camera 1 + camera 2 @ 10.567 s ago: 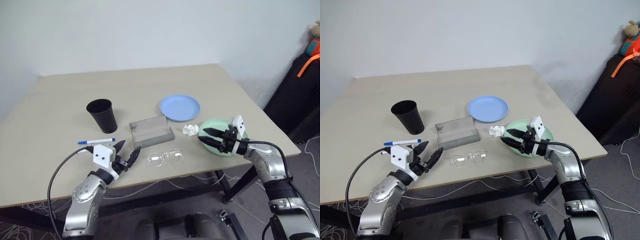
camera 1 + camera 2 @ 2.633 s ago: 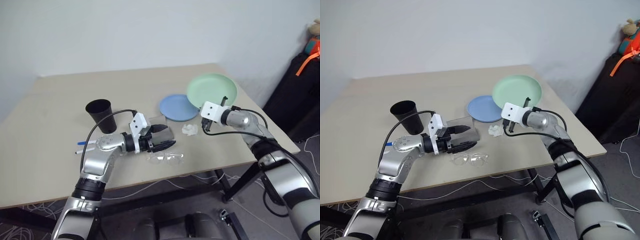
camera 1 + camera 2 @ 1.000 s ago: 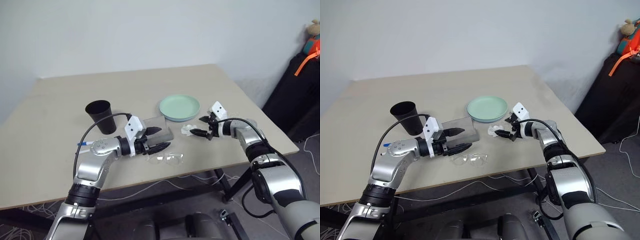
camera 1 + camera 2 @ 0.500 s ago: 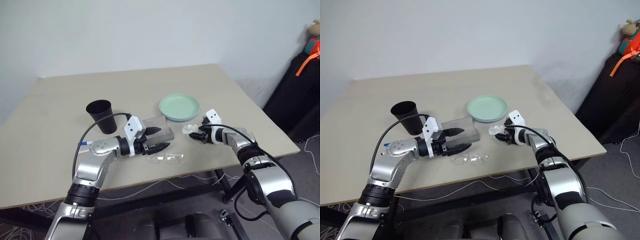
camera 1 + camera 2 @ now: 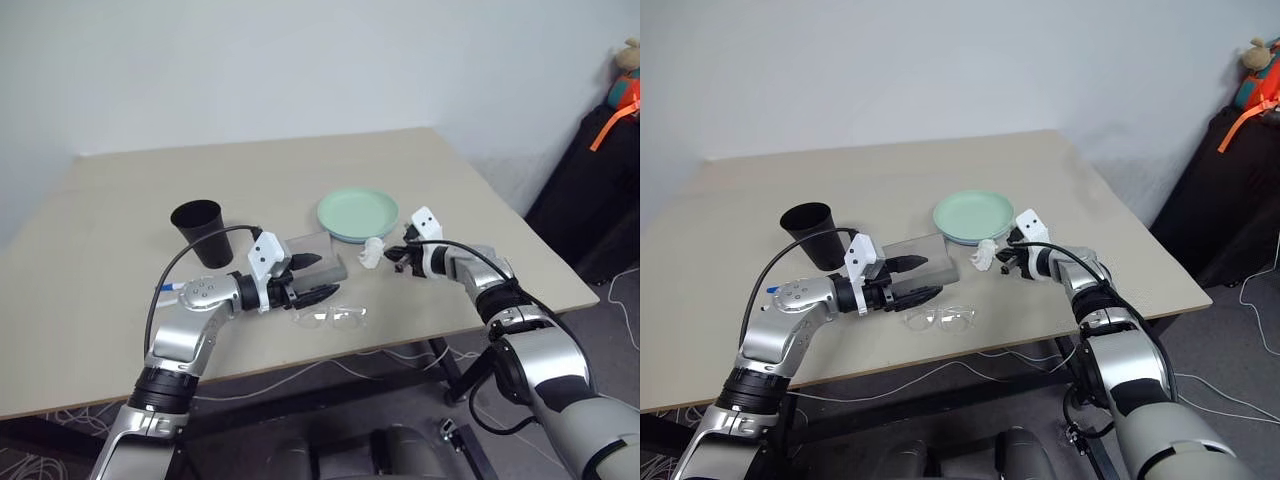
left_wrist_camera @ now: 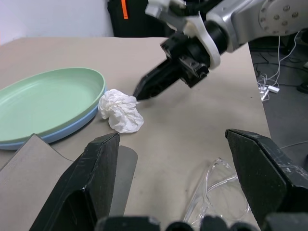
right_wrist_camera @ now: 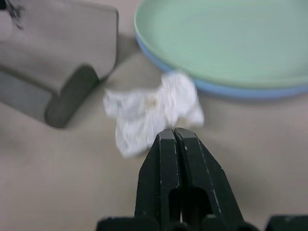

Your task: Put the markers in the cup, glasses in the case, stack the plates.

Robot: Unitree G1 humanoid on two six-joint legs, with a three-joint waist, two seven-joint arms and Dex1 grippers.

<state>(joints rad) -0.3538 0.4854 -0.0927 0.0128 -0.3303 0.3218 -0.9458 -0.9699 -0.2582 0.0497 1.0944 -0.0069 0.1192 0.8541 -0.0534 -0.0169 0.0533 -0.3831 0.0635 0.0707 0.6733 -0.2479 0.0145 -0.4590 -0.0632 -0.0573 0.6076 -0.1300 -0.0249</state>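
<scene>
The mint green plate (image 5: 358,210) lies stacked on the light blue plate (image 6: 72,132) at mid-table. My right gripper (image 5: 396,259) is shut, its tips against the edge of a white paper wad (image 5: 372,251) beside the plates; whether paper is pinched I cannot tell. My left gripper (image 5: 320,278) stands open next to the grey case (image 5: 322,250), one finger over it. The clear glasses (image 5: 335,317) lie just in front of that gripper. The black cup (image 5: 203,230) stands upright at the left. One blue-capped marker (image 5: 168,287) peeks out behind my left arm.
The table's front edge (image 5: 400,345) runs close below the glasses. A black bag with an orange strap (image 5: 605,130) stands off the table at the far right. Cables lie on the floor under the table.
My right gripper has gone from open to shut at the paper wad, and the wad has shifted slightly toward the plates. The left arm has moved over to the grey case.
</scene>
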